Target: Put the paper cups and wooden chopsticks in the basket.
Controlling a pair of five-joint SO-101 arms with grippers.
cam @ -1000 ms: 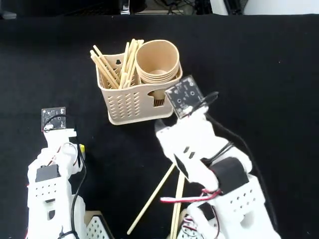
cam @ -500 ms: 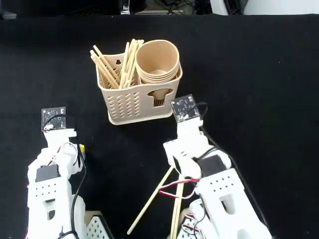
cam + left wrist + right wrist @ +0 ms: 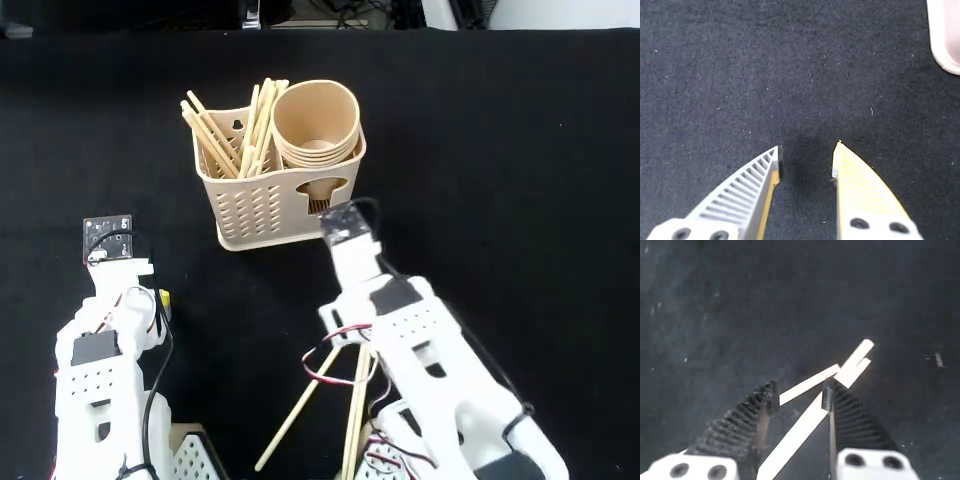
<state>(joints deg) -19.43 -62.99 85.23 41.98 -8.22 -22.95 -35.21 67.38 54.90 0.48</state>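
Jaws apart on both arms. For the left jaws: parted partway and pointed down at the black surface [image 3: 740, 60], with bare cloth between the two tips and a pale corner of the basket [image 3: 946, 35] off to one side, well apart from them. Sat at the end of the left arm [image 3: 100, 340], at the near left of the surface in the high view, well apart from the task's things.

For the right jaws: also parted, poised over the loose chopsticks [image 3: 807, 384], with sticks crossing the gap between the two tips. Could not tell whether touched the wood or hung just above it; not clamped on anything, judging by the gap. Sat at the end of the right arm [image 3: 420, 340], stretched forward from the near edge, its wrist close by the basket's near wall.

Stood upright near the middle of the surface, that basket, with a stack of cups [image 3: 315, 120] nested in its right compartment and bundled chopsticks [image 3: 232, 130] leaning in its left one, tops fanned out above the rim.

Outside the basket: the loose chopsticks, flat on the cloth by the near edge, one slanted, the rest nearly straight, far ends close together beneath the right arm.
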